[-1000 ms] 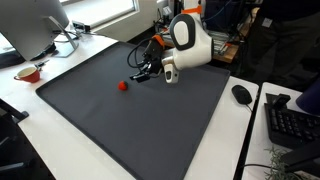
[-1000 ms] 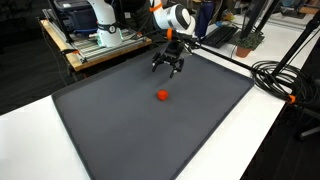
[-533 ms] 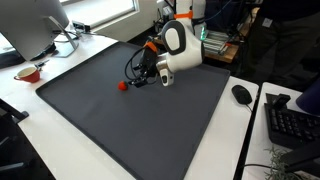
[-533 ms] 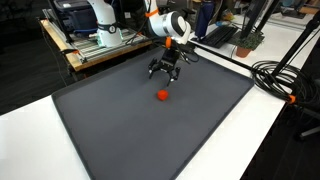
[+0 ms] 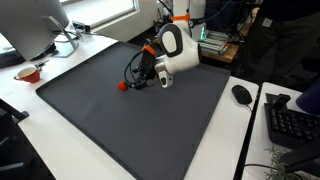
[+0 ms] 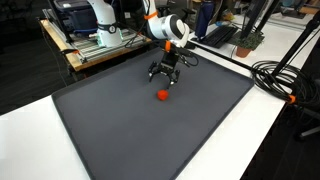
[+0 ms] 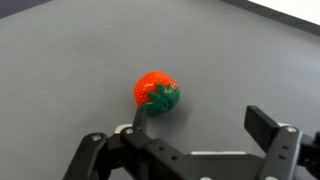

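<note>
Gray mat (image 5: 110, 120): tool (image 7: 200, 120), spread wide, hides pt of strawberry (image 7: 158, 90).

Bright even indoor light, soft shadows, wrist view slightly blurred, low resolution

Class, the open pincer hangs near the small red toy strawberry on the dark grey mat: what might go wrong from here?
1. In the wrist view the small red toy strawberry sits off-centre in the open pincer, beside one finger; descending may knock it aside.
2. It is rounded and loose on the flat dark grey mat; closing may squirt it out.
</note>
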You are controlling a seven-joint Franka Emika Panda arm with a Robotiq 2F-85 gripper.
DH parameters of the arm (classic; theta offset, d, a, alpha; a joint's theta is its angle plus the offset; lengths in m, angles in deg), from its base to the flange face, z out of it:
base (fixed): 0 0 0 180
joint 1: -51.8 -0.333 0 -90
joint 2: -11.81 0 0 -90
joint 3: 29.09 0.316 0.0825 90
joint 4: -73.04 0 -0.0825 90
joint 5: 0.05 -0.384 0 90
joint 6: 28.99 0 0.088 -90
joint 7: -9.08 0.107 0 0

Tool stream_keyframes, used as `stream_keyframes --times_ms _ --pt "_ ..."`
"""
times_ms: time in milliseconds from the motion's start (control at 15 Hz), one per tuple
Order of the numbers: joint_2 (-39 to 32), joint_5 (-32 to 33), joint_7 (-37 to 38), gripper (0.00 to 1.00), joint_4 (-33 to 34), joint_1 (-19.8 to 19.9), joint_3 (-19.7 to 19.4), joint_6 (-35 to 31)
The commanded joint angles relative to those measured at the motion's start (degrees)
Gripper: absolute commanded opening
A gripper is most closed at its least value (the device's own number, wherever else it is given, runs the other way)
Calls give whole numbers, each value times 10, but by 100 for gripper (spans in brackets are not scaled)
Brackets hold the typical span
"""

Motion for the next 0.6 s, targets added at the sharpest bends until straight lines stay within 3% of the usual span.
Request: stream_keyframes --times_ms 0,133,533 --pt "-8 54 37 100 7 -1 -4 -31" --pt "-10 79 50 100 9 0 -6 -47" --pt "-7 64 74 100 15 -6 -8 -20"
